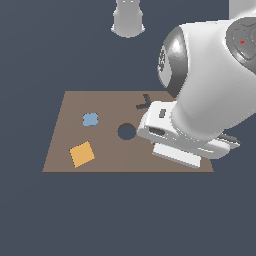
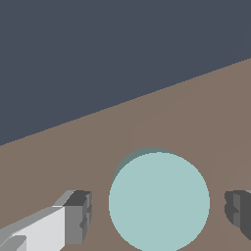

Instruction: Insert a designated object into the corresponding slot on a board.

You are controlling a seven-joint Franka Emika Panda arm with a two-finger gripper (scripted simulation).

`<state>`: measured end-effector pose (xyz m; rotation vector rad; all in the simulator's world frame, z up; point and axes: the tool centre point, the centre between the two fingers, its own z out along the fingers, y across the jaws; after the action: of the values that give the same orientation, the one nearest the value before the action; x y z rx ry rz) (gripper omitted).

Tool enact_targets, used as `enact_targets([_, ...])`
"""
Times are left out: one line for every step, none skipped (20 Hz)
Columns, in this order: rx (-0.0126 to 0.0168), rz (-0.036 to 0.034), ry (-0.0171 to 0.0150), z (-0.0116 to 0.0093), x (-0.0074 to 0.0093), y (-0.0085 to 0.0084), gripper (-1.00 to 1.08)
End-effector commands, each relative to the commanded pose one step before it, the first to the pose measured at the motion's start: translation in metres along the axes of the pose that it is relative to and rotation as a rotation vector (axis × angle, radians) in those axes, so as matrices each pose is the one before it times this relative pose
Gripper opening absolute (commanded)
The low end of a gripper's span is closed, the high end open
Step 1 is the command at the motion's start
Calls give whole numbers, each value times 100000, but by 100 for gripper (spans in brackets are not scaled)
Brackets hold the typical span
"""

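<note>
My wrist view shows what the exterior view hides: the pale teal disc (image 2: 159,202) lies flat on the brown board (image 2: 196,112), sitting between my 2 fingers (image 2: 78,217). My gripper (image 2: 159,211) is spread wide, with a clear strip of board on each side of the disc, so neither pad touches it. In the exterior view my own arm (image 1: 210,90) and hand cover that part of the board (image 1: 110,155), and the disc cannot be seen there at all.

The exterior view gives the wider layout instead. The dark round slot (image 1: 126,132) sits near the board's middle, just to the exterior view's left of my hand. Further left are a small blue rounded block (image 1: 90,119) and, nearer the front edge, an orange square patch (image 1: 82,153). None of these 3 appears in the wrist view.

The disc is a short cylinder with a smooth, plain, light teal top face; a thin darker band of its side wall shows along 1 edge. It rests level, not tilted.
</note>
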<state>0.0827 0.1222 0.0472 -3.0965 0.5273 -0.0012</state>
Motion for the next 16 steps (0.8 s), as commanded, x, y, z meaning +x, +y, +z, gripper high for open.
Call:
enact_targets([-67,50,-101,727,-15,10,100])
enact_targets([4,47,13,359,16,6,100])
enact_targets([0,0,0,287,-1,-17,100])
enact_targets([4,47,13,196,14,17,100])
enact_targets([0,0,0,123,-1,-7,100])
enact_targets([0,0,0,41,-1,-2,100])
enact_targets([0,0,0,0,0,0,-100])
enact_targets([0,0,0,0,0,0,-100])
enact_targets([0,0,0,0,0,0,-100])
enact_targets([0,0,0,0,0,0,-100])
enact_targets([0,0,0,0,0,0,-100])
enact_targets([0,0,0,0,0,0,-100])
enact_targets([0,0,0,0,0,0,-100])
enact_targets([0,0,0,0,0,0,-100])
enact_targets([0,0,0,0,0,0,-100])
enact_targets([0,0,0,0,0,0,-100])
